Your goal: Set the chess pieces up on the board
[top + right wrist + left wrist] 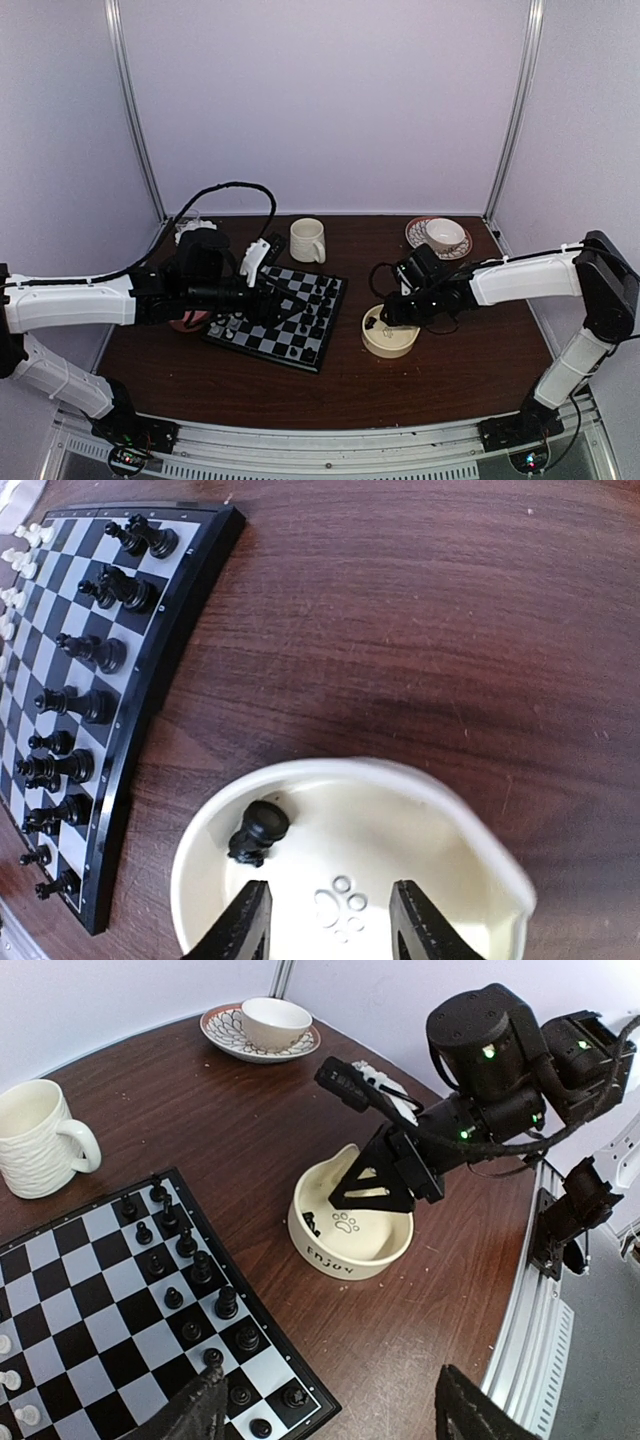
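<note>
Our right gripper (330, 925) hangs over the bowl (440, 840), fingers apart and empty. The black piece (258, 832) lies off-centre in the bowl, so closing may miss it. Our left gripper (330, 1415) has its fingers apart too.

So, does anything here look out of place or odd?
Yes: one black chess piece lies tipped on its side inside the cream bowl, off the board. The other black pieces stand on the board's rows nearest the bowl. The right gripper hangs open just above the bowl.
</note>
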